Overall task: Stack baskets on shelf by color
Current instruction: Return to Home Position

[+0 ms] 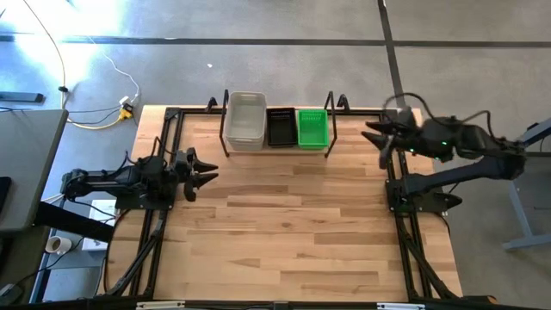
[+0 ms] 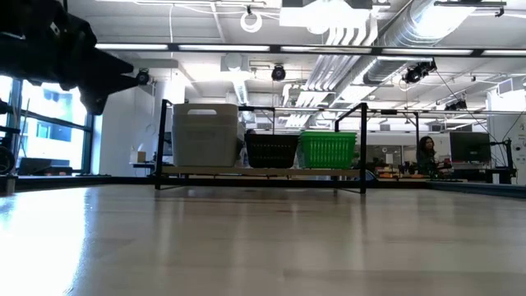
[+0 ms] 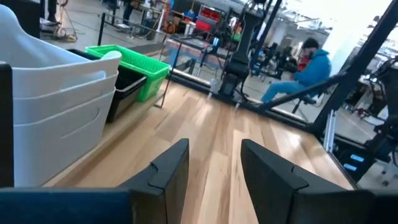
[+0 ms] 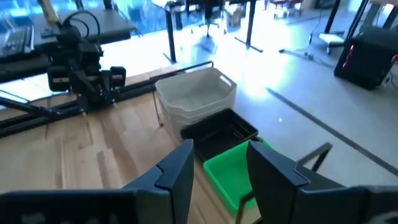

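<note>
Overhead, left fingers (image 1: 205,161) part open and empty over the table's (image 1: 284,228) left side, right fingers (image 1: 375,128) likewise beside the shelf (image 1: 331,129).

Grey concrete floor (image 1: 301,77), 2 dark lines (image 1: 258,40) crossing it; yellow plug (image 1: 126,108) lying on it. Ceiling with exposed silver ducts (image 2: 394,29) and strip lights (image 2: 205,47). Windows (image 2: 49,131) bright with daylight. Person in blue top (image 3: 308,65) seated far back.
</note>
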